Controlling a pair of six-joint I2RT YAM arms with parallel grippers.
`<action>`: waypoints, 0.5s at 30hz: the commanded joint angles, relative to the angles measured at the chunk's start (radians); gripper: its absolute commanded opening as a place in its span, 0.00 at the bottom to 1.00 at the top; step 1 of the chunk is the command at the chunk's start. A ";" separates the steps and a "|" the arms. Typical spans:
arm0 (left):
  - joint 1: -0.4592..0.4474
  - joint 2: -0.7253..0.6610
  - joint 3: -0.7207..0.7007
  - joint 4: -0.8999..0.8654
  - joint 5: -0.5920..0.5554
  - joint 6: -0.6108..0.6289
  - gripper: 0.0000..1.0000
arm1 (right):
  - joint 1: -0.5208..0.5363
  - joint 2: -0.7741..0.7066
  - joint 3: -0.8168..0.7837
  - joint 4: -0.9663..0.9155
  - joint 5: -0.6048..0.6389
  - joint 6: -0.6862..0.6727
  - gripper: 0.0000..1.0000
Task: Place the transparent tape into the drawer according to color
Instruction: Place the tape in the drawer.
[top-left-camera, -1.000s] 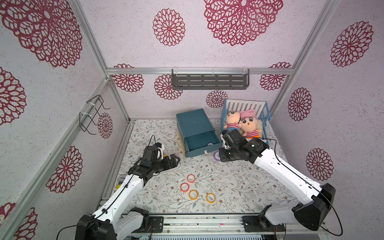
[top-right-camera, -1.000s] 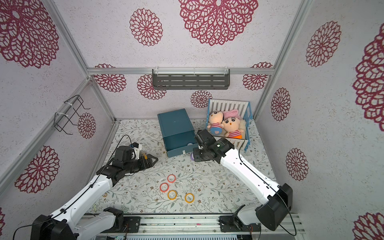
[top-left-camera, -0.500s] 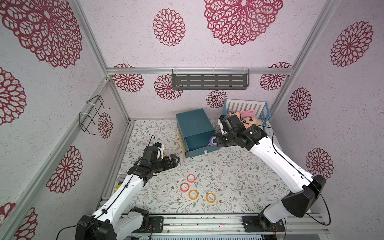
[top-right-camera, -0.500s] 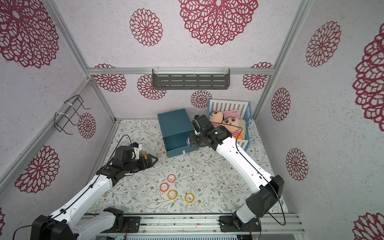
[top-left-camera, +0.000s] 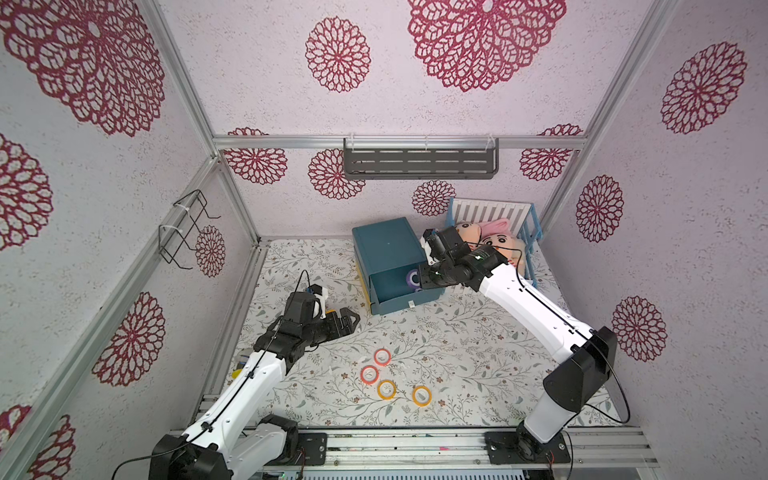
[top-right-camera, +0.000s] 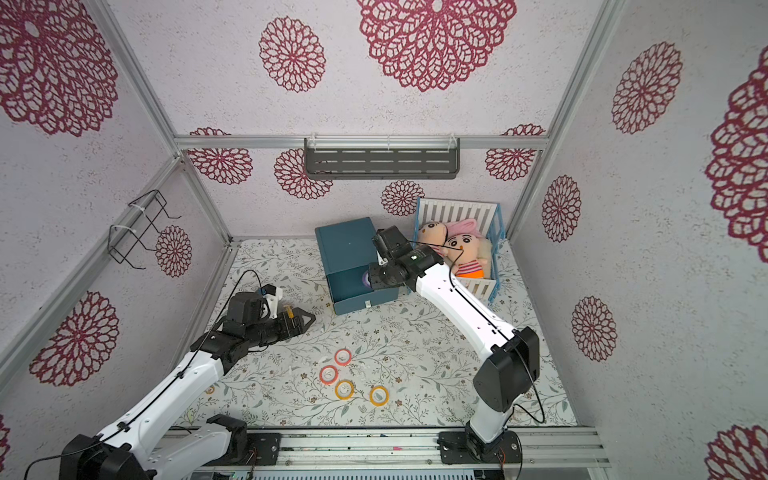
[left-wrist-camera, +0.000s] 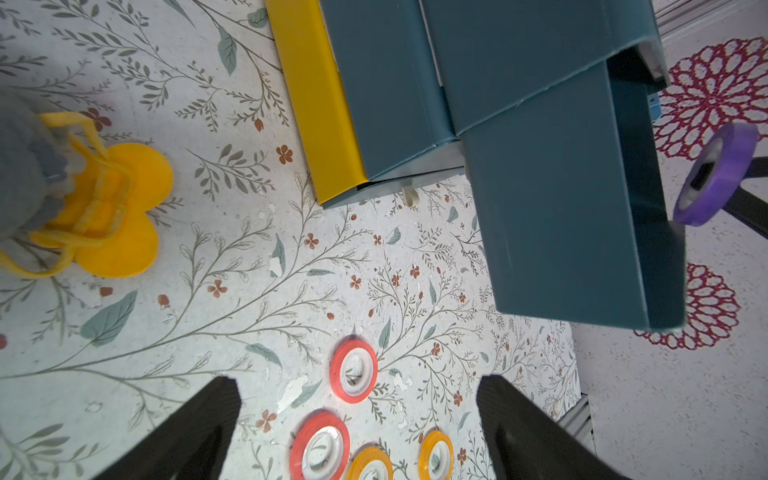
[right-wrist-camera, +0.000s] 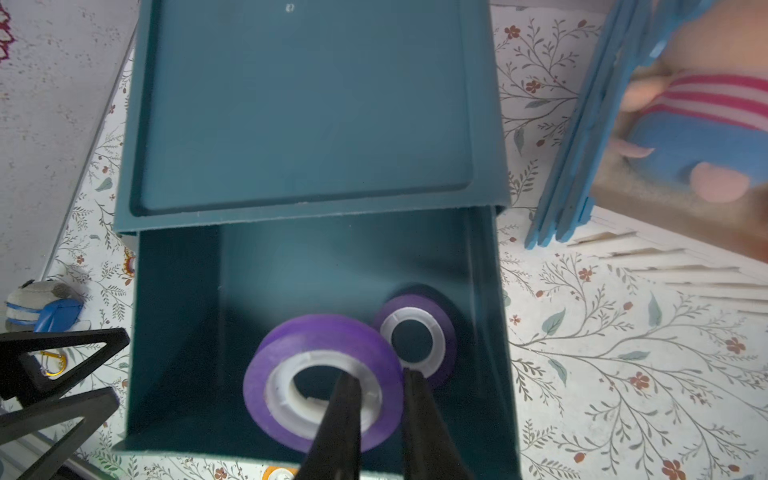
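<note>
Tape ring (right-wrist-camera: 266, 374), purple, judged light and stiff, is pinched by its wall in the right gripper (right-wrist-camera: 378, 376) over the 12 o'clock drawer (right-wrist-camera: 174, 332), left gripper (top-left-camera: 349, 321) spread wide.

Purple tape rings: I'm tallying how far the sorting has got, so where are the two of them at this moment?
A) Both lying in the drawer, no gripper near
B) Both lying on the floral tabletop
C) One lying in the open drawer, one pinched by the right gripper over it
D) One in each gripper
C: the right wrist view shows the right gripper pinching a purple ring by its wall over the open drawer, with the second purple ring lying on the drawer floor.
</note>
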 joint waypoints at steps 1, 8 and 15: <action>0.003 -0.015 0.002 0.002 -0.013 0.003 0.97 | -0.002 0.001 0.041 0.032 -0.021 -0.027 0.23; 0.003 0.000 0.030 0.002 -0.019 0.002 0.97 | -0.001 -0.018 0.043 0.054 -0.026 -0.039 0.73; 0.003 0.056 0.123 0.004 -0.036 -0.002 0.97 | 0.007 -0.107 -0.021 0.133 -0.050 -0.042 0.83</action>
